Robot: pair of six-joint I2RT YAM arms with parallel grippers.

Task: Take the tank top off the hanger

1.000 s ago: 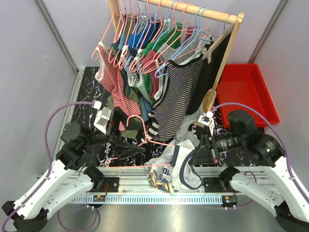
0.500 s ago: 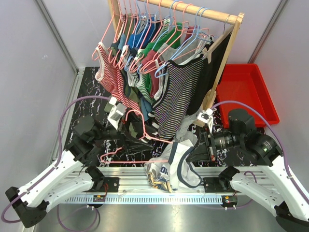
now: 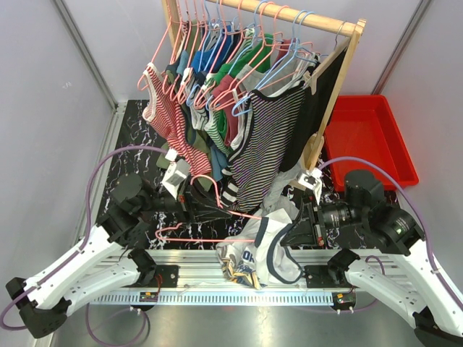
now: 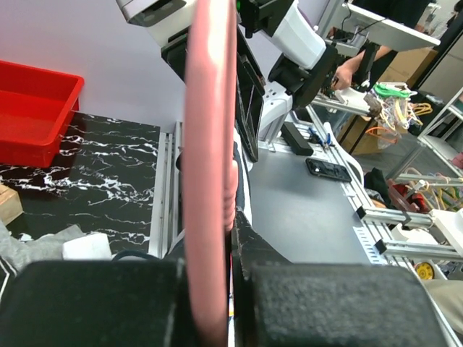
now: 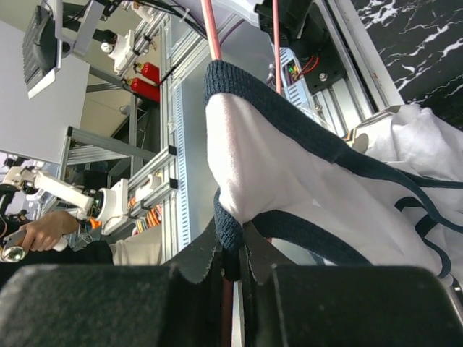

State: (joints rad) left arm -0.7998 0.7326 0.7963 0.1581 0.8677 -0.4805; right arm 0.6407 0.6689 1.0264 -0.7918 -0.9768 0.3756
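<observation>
Tank top unmoved — left gripper now clamps hanger.

Print: dark blue marks on the white tank top, too crumpled for me to read.
Other text: I make out no legible words, numbers or brand marks in my views.

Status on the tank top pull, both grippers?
Left gripper shut on pink hanger. Right gripper shut on tank top navy trim. Tank top not yet off hanger. Loaded clothes rack close behind.
</observation>
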